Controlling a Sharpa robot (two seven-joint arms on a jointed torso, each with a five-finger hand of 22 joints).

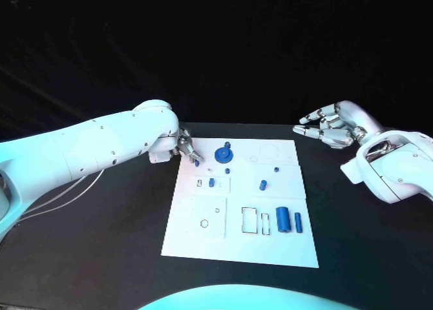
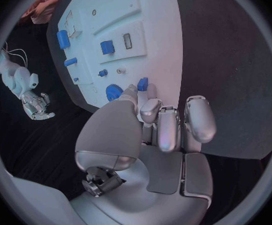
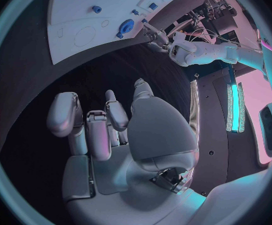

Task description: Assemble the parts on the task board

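Observation:
The white task board [image 1: 193, 239] lies in the middle of the black table. My left hand [image 1: 186, 150] is at the board's far left corner, its thumb and a finger poised over a small blue part [image 2: 142, 83] by the board's edge. A blue gear [image 1: 223, 154] stands just to the right of it. More blue parts lie further down the board: small pegs [image 1: 212, 183] [image 1: 262, 185] and two longer cylinders [image 1: 284, 221]. My right hand [image 1: 330, 127] hangs in the air off the board's far right corner, fingers curled and holding nothing.
Outlined slots and recesses [image 1: 248, 219] mark the near half of the board. Bare black table [image 1: 95, 258] surrounds the board on all sides. A thin cable [image 1: 58, 197] trails under my left arm.

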